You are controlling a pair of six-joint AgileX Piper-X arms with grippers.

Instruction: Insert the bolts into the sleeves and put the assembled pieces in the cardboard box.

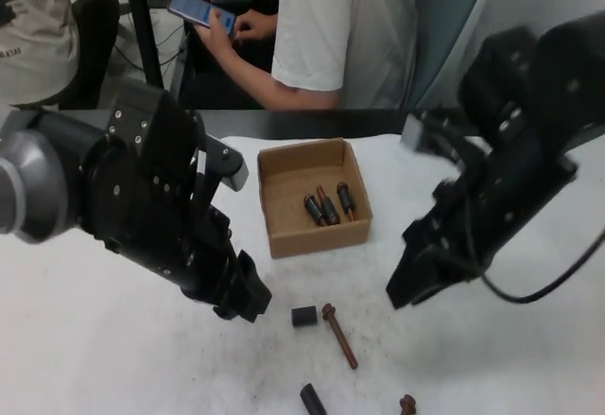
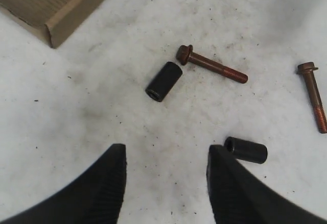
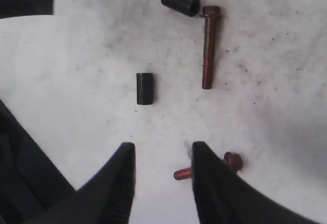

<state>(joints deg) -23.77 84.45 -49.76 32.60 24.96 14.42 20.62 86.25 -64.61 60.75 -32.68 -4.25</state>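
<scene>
Spread, empty: left claw point(image 2: 166, 155), right claw point(image 3: 163, 150). Between them on the surface point(image 1: 113, 358), 2 sleeves point(image 2: 164, 81), 2 bolts point(image 2: 212, 65), 1 half behind the right claw. Farther, cardboard box point(image 1: 274, 164) holding 3 assembled pieces point(image 1: 328, 207).

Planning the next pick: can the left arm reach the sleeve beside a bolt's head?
Probably yes: the left hand is open, nothing lies between it and the sleeve; the bolt head crowds one end.

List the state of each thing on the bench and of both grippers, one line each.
Box: open-topped, upright.
Assembled pieces: three, bolts in sleeves, lying inside the box.
Sleeve nearer box: lying loose, empty.
Other sleeve: lying loose, empty.
Bolt nearer box: lying loose, not inserted.
Other bolt: lying loose, not inserted.
Left gripper: open, empty.
Right gripper: open, empty.
</scene>
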